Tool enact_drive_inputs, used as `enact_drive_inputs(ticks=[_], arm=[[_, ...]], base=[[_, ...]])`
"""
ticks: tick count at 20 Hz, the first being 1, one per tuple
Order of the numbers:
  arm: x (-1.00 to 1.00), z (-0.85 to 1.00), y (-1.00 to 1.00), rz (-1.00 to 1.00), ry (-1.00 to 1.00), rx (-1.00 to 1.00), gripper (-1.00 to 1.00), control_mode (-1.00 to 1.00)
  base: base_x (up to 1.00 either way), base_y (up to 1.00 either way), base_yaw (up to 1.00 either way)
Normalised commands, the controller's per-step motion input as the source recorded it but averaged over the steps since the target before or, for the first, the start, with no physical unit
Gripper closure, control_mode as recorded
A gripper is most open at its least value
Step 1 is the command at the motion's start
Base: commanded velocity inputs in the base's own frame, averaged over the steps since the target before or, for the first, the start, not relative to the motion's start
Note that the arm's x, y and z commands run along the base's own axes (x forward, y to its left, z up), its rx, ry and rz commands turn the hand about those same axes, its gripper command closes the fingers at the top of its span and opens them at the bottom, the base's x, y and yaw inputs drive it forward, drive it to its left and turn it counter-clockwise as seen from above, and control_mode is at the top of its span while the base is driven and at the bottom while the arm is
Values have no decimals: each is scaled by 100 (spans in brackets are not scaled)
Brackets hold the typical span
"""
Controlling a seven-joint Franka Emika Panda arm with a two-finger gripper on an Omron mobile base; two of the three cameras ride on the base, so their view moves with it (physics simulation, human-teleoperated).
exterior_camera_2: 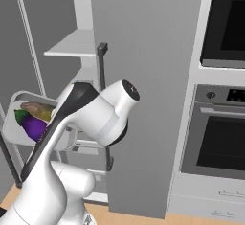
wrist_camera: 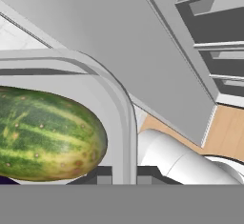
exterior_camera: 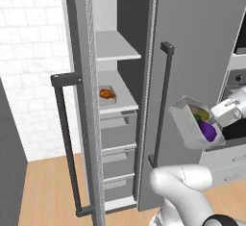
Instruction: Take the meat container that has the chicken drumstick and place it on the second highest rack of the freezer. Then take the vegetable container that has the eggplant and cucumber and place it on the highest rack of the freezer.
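Vegetable container [exterior_camera: 194,129] tilted, rim clamped in hand [wrist_camera: 125,173], beside freezer door [exterior_camera: 192,52]

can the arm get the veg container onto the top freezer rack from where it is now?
Probably not directly. The gripper holds the vegetable container before the closed right door; the top rack sits left, behind that door's edge, so the arm must swing round it.

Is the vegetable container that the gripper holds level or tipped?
Tipped. The vegetable container is strongly tilted, its open side showing the eggplant, held at its rim by the gripper.
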Motion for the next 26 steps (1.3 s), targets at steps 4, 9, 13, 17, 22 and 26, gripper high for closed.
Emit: enact_drive_inputs(ticks=[4, 9, 13, 17, 22, 26], arm=[[0, 0, 0, 0, 0, 0, 100, 100], [0, 0, 0, 0, 0, 0, 100, 100], [0, 0, 0, 0, 0, 0, 100, 100], [0, 0, 0, 0, 0, 0, 100, 100], [0, 0, 17, 0, 0, -1, 100, -100], [11, -2, 33, -5, 0, -5, 100, -100]], base=[[27, 27, -5], [41, 23, -5], [41, 23, -3], [16, 33, -1], [0, 28, 0], [0, 0, 0]])
